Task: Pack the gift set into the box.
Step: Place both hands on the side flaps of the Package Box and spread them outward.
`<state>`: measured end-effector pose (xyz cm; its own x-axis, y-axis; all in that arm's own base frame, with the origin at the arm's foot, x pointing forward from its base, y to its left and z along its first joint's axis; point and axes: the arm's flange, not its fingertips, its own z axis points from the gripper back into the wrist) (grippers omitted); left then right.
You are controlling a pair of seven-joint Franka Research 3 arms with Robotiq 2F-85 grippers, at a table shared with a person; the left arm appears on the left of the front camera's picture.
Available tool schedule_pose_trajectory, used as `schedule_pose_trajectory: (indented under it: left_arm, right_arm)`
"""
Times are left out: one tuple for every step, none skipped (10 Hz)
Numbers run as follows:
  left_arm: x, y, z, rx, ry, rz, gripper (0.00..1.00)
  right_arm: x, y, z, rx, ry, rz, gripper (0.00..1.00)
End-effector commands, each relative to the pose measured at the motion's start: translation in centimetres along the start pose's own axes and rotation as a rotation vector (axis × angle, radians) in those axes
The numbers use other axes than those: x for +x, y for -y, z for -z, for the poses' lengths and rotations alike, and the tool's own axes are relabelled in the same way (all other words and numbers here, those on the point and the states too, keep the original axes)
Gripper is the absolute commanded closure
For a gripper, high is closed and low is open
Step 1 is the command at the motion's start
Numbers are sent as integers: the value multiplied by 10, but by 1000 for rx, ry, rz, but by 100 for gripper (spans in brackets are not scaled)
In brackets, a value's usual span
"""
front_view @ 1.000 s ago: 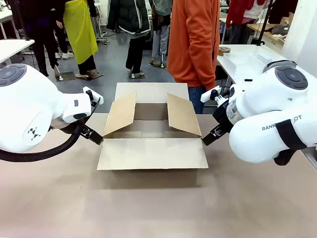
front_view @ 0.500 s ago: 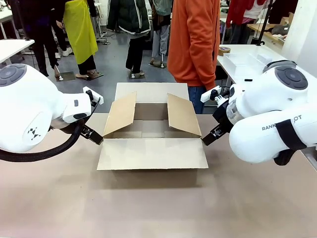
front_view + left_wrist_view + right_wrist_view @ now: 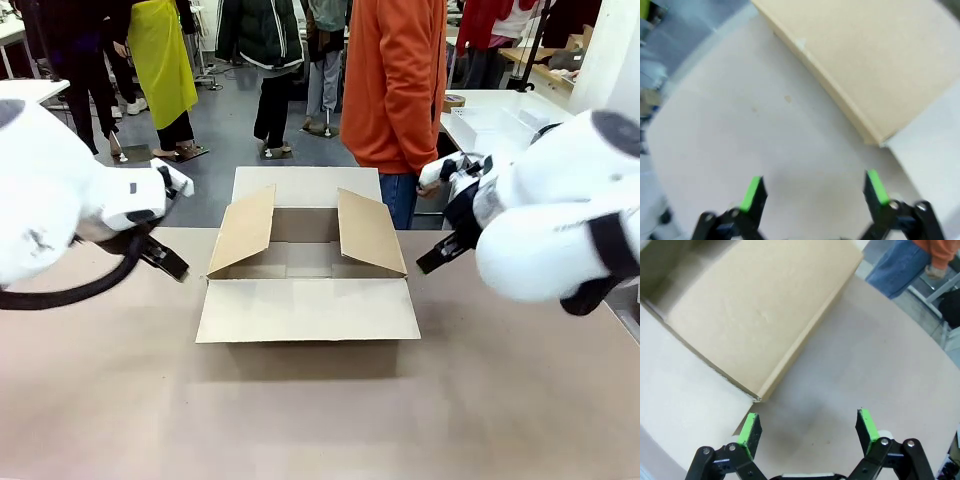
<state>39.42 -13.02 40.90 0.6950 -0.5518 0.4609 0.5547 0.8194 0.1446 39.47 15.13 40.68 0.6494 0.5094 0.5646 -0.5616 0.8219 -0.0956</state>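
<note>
Front view: open box [image 3: 307, 300] upright, long axis left-right.

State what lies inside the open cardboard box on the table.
Inside the box, bare cardboard floor and the far wall are visible; no item lies on that part. The near strip of floor is covered by the front flap, so it cannot be checked.
</note>
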Motion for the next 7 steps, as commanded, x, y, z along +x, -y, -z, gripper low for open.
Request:
schedule_pose_trajectory:
  left_arm:
    - [-37,-12,-74,-39,-26,19,0]
    - [-45,-17,-100,-97,52,-26,0]
    - [-57,-32,-123,-173,183,-96,0]
    - [-74,-59,-146,-347,288,-148,0]
    - [-95,-93,-154,-466,263,-347,0]
    - [-120,-126,-153,-616,235,-505,0]
    - [-155,-161,-144,-782,305,-583,0]
  right_arm:
    - [-6,41,-54,161,14,68,0]
    - [-7,54,-74,168,-24,195,0]
    - [-14,68,-93,197,11,295,0]
    - [-32,95,-118,320,15,460,0]
    - [-55,122,-137,508,12,595,0]
    - [-88,152,-152,584,76,746,0]
    - [-128,178,-164,697,185,840,0]
